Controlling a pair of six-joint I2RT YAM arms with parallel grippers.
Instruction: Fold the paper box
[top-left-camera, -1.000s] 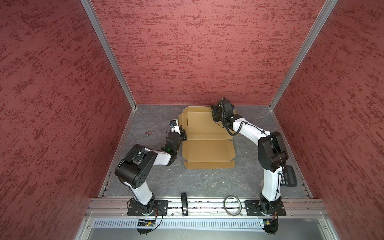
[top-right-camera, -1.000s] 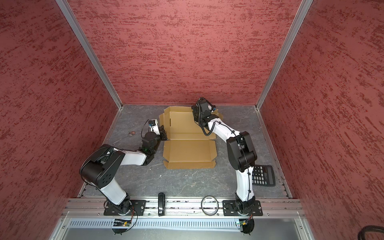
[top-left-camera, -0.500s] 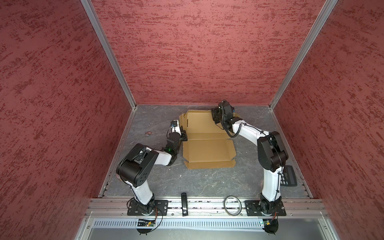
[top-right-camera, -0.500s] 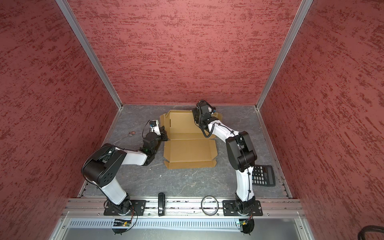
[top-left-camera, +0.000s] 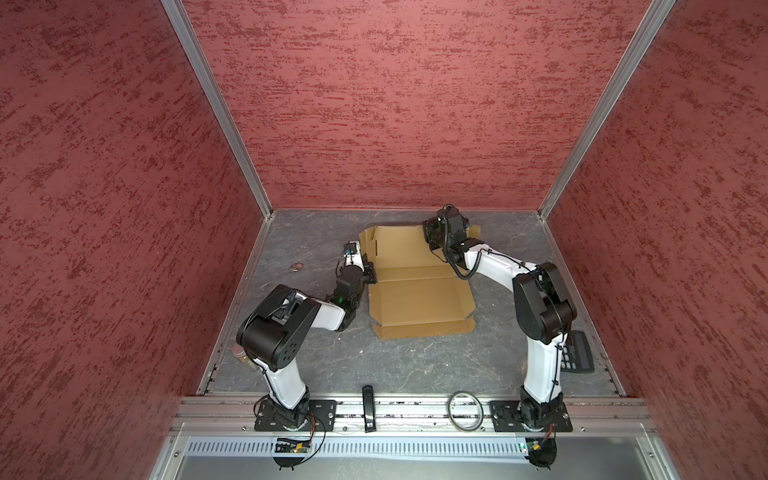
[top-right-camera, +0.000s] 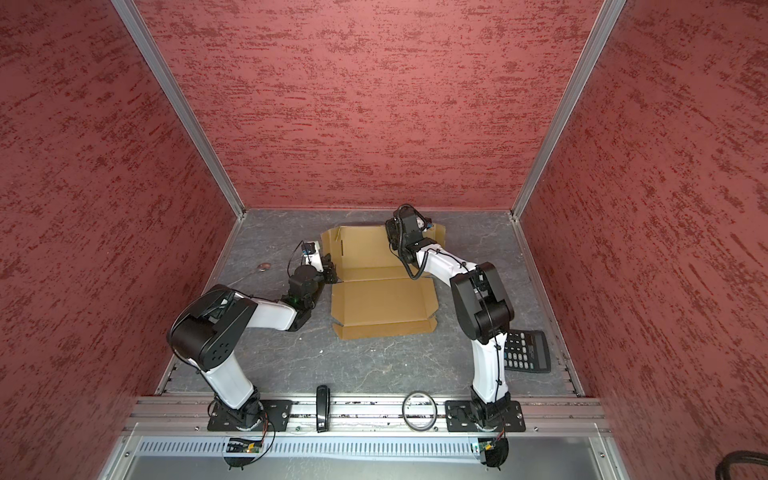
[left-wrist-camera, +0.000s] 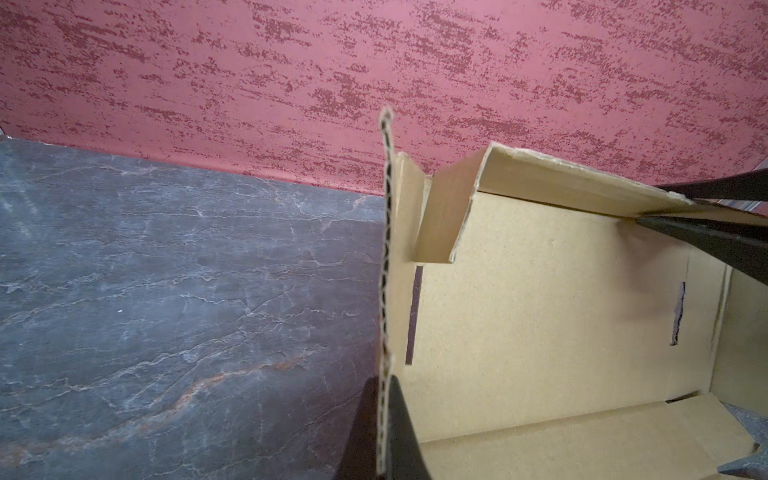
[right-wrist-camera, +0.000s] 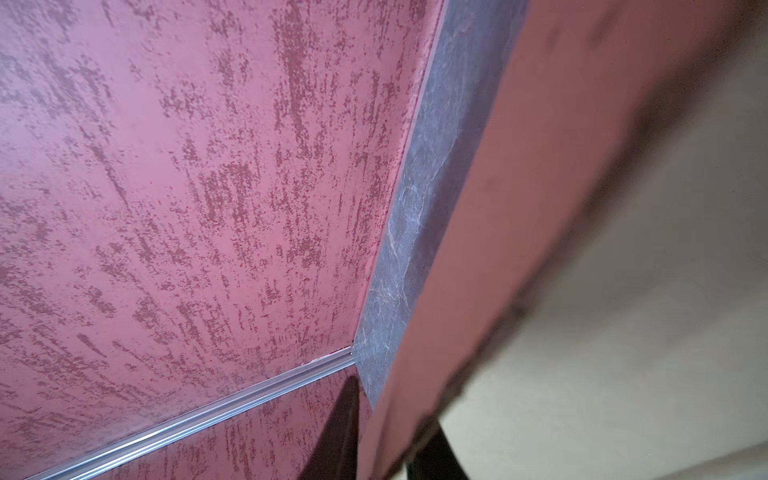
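The paper box (top-left-camera: 419, 291) lies half-formed toward the back of the grey veined floor (top-left-camera: 415, 365), its near panel flat, side flaps raised. The left gripper (left-wrist-camera: 384, 386) is clamped on the left flap's corrugated edge; the right gripper (right-wrist-camera: 392, 403) pinches the raised back wall. A calculator (top-right-camera: 525, 351) sits well apart by the right arm's base, keys too small to read; a ring (top-left-camera: 464, 409) and a black bar (top-left-camera: 367, 409) rest on the front rail (top-left-camera: 415, 411). Mottled red walls (top-left-camera: 395, 104) enclose it all
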